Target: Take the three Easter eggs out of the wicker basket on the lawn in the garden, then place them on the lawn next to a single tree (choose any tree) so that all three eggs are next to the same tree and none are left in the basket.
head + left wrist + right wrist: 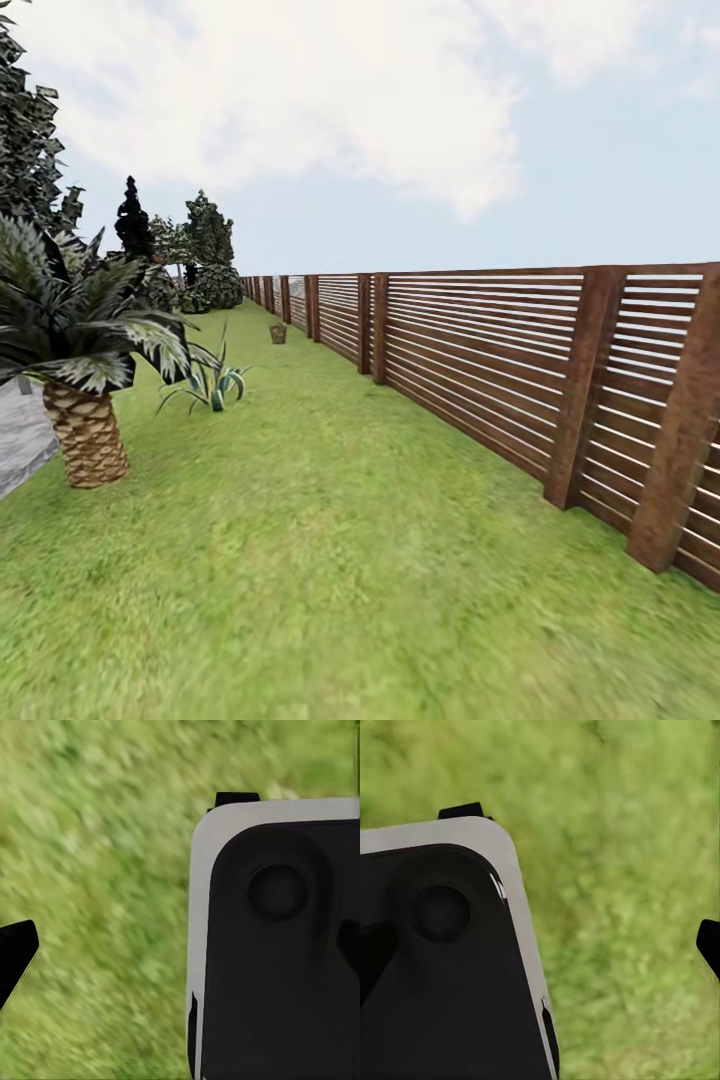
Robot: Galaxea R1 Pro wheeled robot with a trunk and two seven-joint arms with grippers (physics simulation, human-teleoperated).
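Still in transit: wicker basket (278,333) far off at 12 o'clock beside fence (520,370). Drive straight along lawn (330,560), clear of palm (85,400). Gripper openings: cannot tell.

Lawn (330,560) runs ahead. Slatted fence (500,370) along its right. Palm (85,400) near left, small spiky plant (212,385) behind it. Wicker basket (278,334) far ahead beside fence; trees (205,235) beyond.

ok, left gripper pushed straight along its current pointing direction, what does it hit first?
Most likely the robot's own base: the left wrist view looks along the gripper onto blurred grass at left, but with the dark base under the right finger. Depth is unclear, so how soon is uncertain.
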